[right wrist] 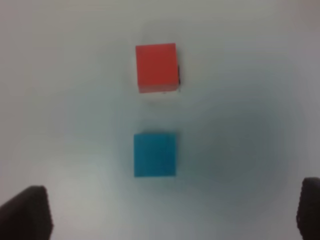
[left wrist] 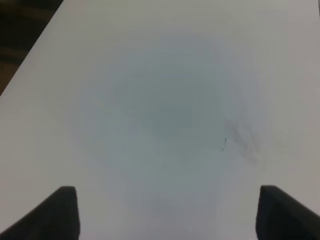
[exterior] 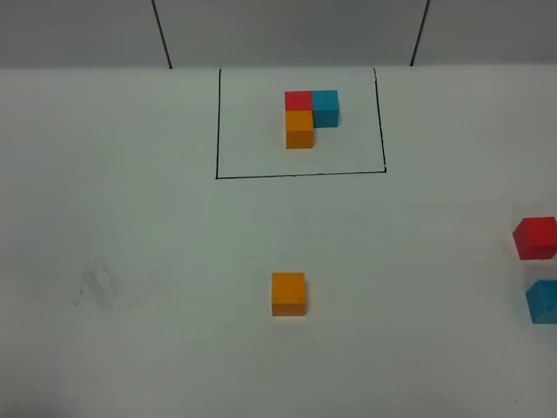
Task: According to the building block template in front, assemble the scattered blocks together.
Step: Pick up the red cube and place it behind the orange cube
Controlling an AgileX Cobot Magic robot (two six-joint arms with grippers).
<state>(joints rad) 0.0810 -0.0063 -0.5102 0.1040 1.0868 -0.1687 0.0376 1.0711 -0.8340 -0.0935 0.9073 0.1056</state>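
Note:
The template (exterior: 311,117) is an L of red, blue and orange cubes inside a black-line rectangle at the back of the table. A loose orange cube (exterior: 288,293) sits in the middle front. A loose red cube (exterior: 534,238) and a loose blue cube (exterior: 543,301) sit at the right edge, apart from each other. The right wrist view shows the red cube (right wrist: 156,67) and the blue cube (right wrist: 155,154) below my open right gripper (right wrist: 170,212). My left gripper (left wrist: 167,212) is open and empty over bare table. Neither gripper shows in the high view.
The table is white (exterior: 130,261) with a faint dark smudge (exterior: 96,292) at the left, also seen in the left wrist view (left wrist: 242,140). The table's edge and a dark floor (left wrist: 20,30) show in the left wrist view.

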